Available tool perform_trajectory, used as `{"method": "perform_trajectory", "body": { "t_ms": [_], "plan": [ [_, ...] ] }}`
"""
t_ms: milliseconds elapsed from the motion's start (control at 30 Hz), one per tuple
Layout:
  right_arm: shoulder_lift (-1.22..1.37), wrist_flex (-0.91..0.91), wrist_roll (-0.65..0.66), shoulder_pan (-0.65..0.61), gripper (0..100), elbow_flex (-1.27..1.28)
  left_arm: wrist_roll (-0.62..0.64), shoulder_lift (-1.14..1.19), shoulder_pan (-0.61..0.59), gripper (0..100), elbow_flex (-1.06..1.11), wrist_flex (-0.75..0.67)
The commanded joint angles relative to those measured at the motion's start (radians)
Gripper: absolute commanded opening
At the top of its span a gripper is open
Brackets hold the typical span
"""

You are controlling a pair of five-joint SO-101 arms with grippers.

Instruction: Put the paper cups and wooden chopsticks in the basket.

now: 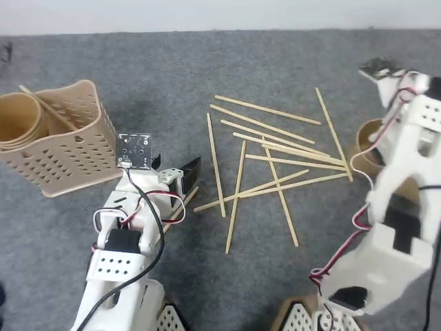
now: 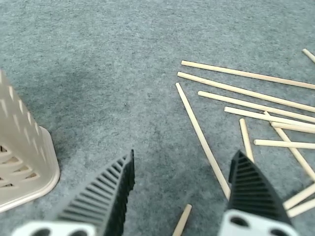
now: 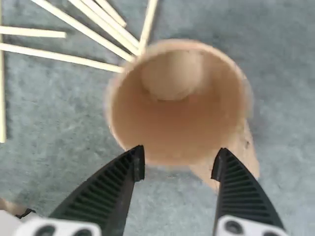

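Paper cup (image 3: 177,108) just beyond tips of part-open, empty right claw (image 3: 180,155); left claw (image 2: 184,157) spread wider, gripping nothing, above one loose chopstick (image 2: 182,221).

Two white arms, both claws parted.

The left arm (image 1: 124,255) stretches forward from the near-left edge, low over the surface (image 1: 289,62). Its left claw (image 2: 185,153) is angled down, with the ribbed black fingers (image 2: 110,189) well apart. The right arm (image 1: 403,207) stands taller at the right side and folds forward, its wrist tipped steeply down. The right claw (image 3: 182,149) points downward, its jaws only part open.
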Motion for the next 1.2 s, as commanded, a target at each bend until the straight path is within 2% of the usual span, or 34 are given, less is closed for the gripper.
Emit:
{"method": "perform_trajectory", "body": {
  "t_ms": [0, 200, 767, 967, 1033, 1167],
  "plan": [
    [-0.107, -0.013, 0.014, 0.019, 24.1, -0.023, 0.008, -0.014, 0.005, 29, -0.005, -0.017],
    [-0.153, -0.094, 0.012, 0.035, 24.1, -0.075, 0.008, -0.014, 0.000, 29, -0.004, -0.017],
    [0.108, -0.189, 0.008, 0.067, 23.9, -0.044, 0.008, -0.014, 0.005, 29, -0.004, -0.017],
    [0.128, -0.162, 0.008, 0.062, 10.2, -0.091, 0.008, -0.014, 0.005, 29, -0.004, -0.017],
    [0.113, -0.128, 0.008, 0.062, 11.2, -0.135, 0.008, -0.014, 0.005, 29, -0.004, -0.017],
    [0.097, -0.124, 0.008, 0.067, 20.5, -0.219, 0.008, -0.014, 0.005, 29, -0.004, -0.017]
  ]
}}
